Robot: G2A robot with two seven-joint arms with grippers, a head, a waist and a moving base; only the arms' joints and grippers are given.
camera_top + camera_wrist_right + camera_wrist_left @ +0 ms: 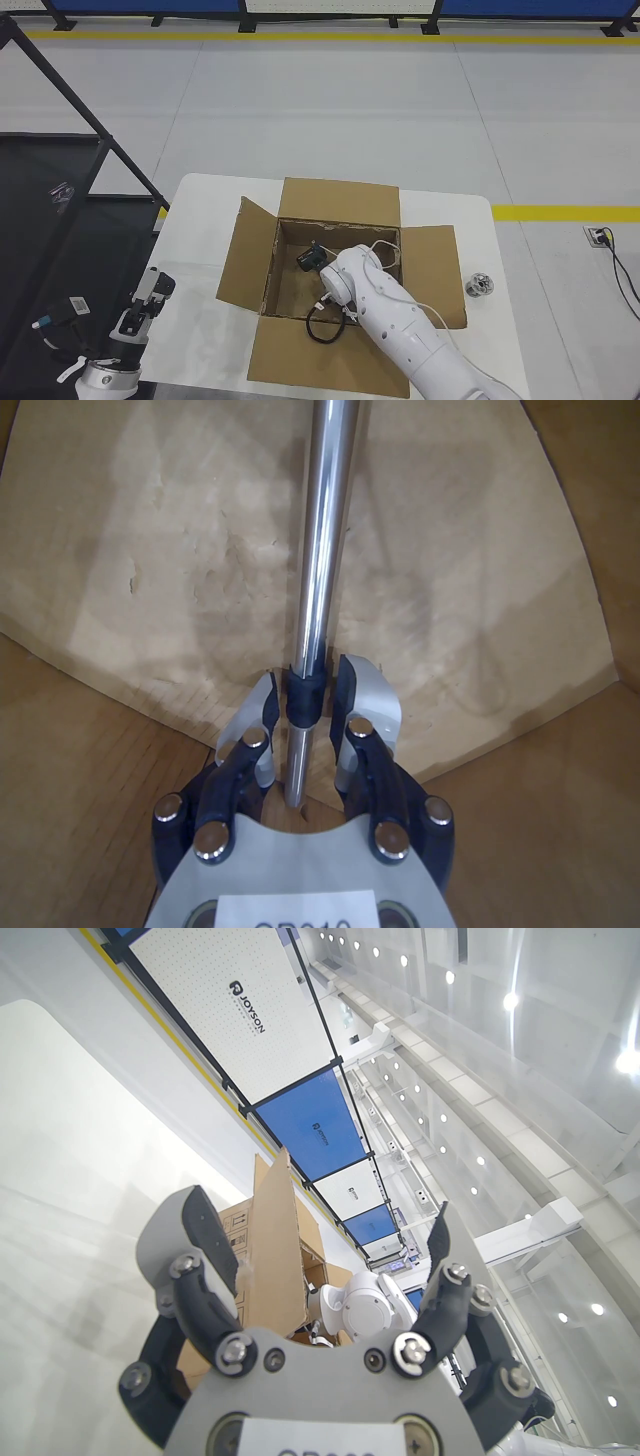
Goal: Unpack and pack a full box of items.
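While the top view shows the cardboard box open on the white table, all four flaps folded outward, it hides what the right arm meets inside. That arm slants down from the near side into the box, its wrist above the rim. The right wrist view fills this in: the right gripper points at the box's bare floor, and a shiny metal rod with a black band runs between its fingers. The fingers are slightly spread on either side of the band, with narrow gaps to it.

Outside the box, a small metal object sits on the table beside the right flap. The left gripper hangs off the table's left edge. In the left wrist view the left gripper tilts upward, its fingers spread wide around nothing, with the box beyond.
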